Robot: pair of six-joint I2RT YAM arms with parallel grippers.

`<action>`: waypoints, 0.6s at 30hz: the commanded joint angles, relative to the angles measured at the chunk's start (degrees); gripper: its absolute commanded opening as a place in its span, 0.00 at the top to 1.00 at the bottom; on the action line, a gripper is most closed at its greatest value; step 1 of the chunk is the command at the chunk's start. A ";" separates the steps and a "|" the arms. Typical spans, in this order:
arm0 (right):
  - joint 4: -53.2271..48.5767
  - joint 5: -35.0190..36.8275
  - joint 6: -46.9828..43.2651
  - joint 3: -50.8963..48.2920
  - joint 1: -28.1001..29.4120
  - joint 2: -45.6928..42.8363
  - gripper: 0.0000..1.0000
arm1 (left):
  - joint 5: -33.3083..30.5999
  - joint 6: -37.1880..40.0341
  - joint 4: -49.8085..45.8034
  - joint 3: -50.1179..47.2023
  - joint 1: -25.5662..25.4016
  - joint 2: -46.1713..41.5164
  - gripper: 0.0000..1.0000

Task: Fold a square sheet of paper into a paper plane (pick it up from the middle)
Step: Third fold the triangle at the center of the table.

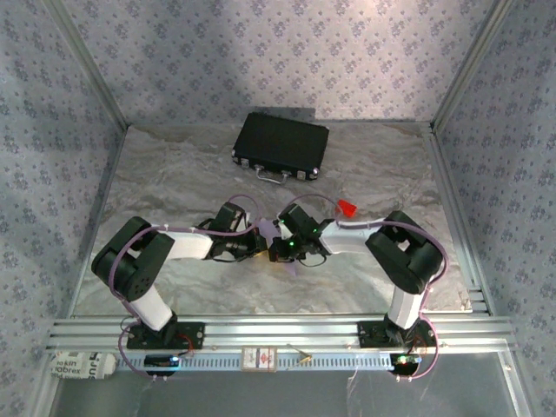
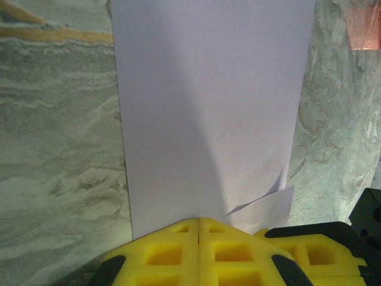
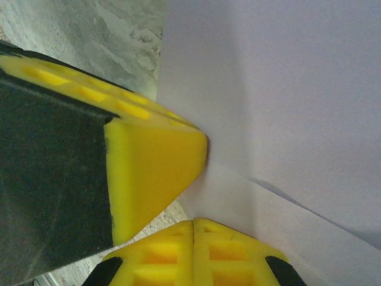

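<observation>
The square sheet of paper [image 2: 208, 113] is pale lilac and lies flat on the marbled table, folded into a long rectangle. A small folded flap [image 2: 268, 208] sticks out at its near right corner. My left gripper [image 2: 198, 220] is shut, its yellow tips resting on the sheet's near edge. My right gripper [image 3: 194, 221] is shut too, tips on the paper [image 3: 286, 107] right beside the left gripper's yellow fingers [image 3: 155, 167]. From above, both grippers [image 1: 261, 243] [image 1: 284, 247] meet at the table's middle and partly hide the sheet. A paper plane is out of view.
A black case [image 1: 281, 145] with a handle lies at the back centre. A small red block [image 1: 347, 208] sits just behind the right arm, also a reddish patch [image 2: 363, 27]. Patterned walls and metal rails [image 1: 261, 334] close in the marbled table [image 1: 174, 174].
</observation>
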 commanded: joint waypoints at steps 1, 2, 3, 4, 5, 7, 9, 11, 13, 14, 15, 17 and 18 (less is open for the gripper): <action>-2.70 0.56 -0.66 -3.95 0.06 -3.38 0.95 | -1.87 1.09 -3.48 -1.34 0.19 2.60 0.98; -3.28 0.78 -0.87 -4.75 0.02 -4.33 0.94 | -1.87 1.20 -3.50 -1.24 0.15 2.74 0.98; -3.94 0.68 -1.23 -5.51 -0.15 -5.06 0.95 | -1.95 1.23 -3.48 -1.23 0.19 2.82 0.98; -4.39 0.57 -1.47 -6.26 -0.25 -5.62 0.95 | -1.89 1.28 -3.48 -1.28 0.16 2.95 0.98; -4.63 0.57 -1.61 -7.44 -0.33 -6.32 0.95 | -1.82 1.20 -3.48 -1.27 0.12 3.12 0.98; -4.20 0.48 -1.29 -9.92 -0.42 -8.09 0.95 | -1.69 1.20 -3.40 -1.24 0.15 3.22 0.98; -3.65 0.56 -0.77 -12.75 -0.42 -10.17 0.95 | -1.86 1.21 -3.48 -1.31 0.27 3.15 0.98; -3.31 0.84 -0.57 -15.03 -0.42 -12.30 0.94 | -1.89 1.20 -3.49 -1.41 0.28 3.17 0.98; -3.54 1.52 -0.57 -17.12 -0.50 -14.37 0.94 | -1.89 1.10 -3.39 -1.41 0.29 3.32 0.98; -3.50 1.62 -0.58 -18.01 -0.67 -15.26 0.94 | -1.87 1.11 -3.39 -1.32 0.21 3.41 0.98; -3.76 1.62 -0.66 -18.79 -0.78 -16.08 0.94 | -1.81 1.03 -3.38 -1.26 0.28 3.44 0.98; -4.40 2.17 -0.75 -19.82 -1.03 -17.32 0.94 | -1.78 0.94 -3.31 -1.25 0.29 3.38 0.98; -4.88 2.39 -0.83 -20.16 -1.30 -17.92 0.94 | -1.86 0.89 -3.31 -1.23 0.25 3.39 0.98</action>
